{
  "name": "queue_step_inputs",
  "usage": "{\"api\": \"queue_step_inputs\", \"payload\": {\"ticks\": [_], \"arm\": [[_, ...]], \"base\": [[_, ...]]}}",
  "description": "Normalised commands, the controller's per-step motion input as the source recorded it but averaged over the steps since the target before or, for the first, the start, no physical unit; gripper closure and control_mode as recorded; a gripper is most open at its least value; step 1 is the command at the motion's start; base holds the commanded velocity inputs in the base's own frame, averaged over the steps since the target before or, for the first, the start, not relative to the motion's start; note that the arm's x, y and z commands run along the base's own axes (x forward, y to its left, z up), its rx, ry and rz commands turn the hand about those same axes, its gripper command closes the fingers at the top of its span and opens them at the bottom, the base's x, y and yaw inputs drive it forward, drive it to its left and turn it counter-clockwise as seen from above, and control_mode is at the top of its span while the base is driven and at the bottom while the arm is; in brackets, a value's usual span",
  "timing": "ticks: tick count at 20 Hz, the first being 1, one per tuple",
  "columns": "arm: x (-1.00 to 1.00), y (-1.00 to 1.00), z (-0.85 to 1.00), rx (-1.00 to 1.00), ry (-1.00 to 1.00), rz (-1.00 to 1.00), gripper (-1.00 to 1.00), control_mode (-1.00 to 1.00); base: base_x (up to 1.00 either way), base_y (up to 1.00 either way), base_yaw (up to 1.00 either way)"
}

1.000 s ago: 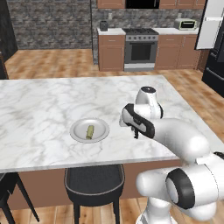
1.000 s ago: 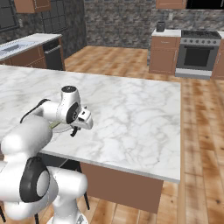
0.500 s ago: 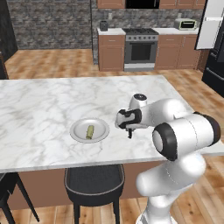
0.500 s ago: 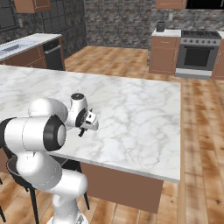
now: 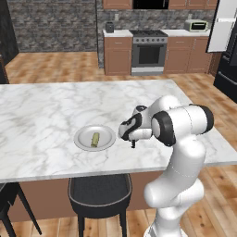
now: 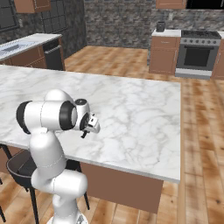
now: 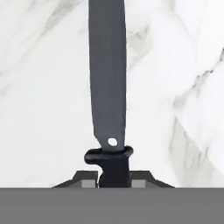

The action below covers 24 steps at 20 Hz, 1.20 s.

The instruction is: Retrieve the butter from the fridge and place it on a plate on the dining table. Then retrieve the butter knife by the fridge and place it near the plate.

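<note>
One broad dining table (image 5: 41,106), its white marble veined in grey, carries the whole scene, and everything else is placed against the plate (image 5: 83,140) that sits near its front edge. That round, light-grey plate lies on the table above a dark stool (image 5: 99,194) tucked under the overhang. On the plate, roughly at its centre, rests the butter (image 5: 95,138), a short pale stick with its long axis running front to back. So the first half of the job looks finished.

Just to the right of the plate, as the left base view has it, the white arm folds down over the table edge, and the pincer (image 5: 133,141) hangs low above bare marble, clear of the plate's rim. Its jaws are pressed together on the black handle of the butter knife (image 7: 107,83). In the hand view the slim dark blade runs out from the fingertips, its long axis crosswise to the pincer's own, over the marble. Whether the tip already touches the table cannot be told.

From the right base view the pincer (image 6: 85,131) shows as a small dark tip under the wrist, close to the table top. The coming move appears to be a short lowering and release: the plate lies to the pincer's side, near but apart, so the knife should land beside it, not on it.
</note>
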Motion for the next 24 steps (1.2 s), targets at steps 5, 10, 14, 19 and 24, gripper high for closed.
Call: {"api": "queue_step_inputs", "payload": {"ticks": [5, 10, 14, 19, 24], "arm": [[0.22, 0.02, -0.31, 0.00, 0.00, 0.00, 1.00, -1.00], [0.16, 0.00, -0.28, 0.01, 0.00, 0.00, 1.00, -1.00], [0.17, 0.00, -0.23, 0.01, 0.00, 0.00, -1.00, -1.00], [0.18, 0.01, -0.19, 0.01, 0.00, 0.00, -1.00, -1.00], [0.02, 0.00, 0.00, 0.00, 0.01, 0.00, -1.00, -1.00]], "base": [[0.00, 0.00, 0.00], [0.00, 0.00, 0.00], [0.00, 0.00, 0.00], [0.00, 0.00, 0.00], [0.00, 0.00, 0.00]]}}
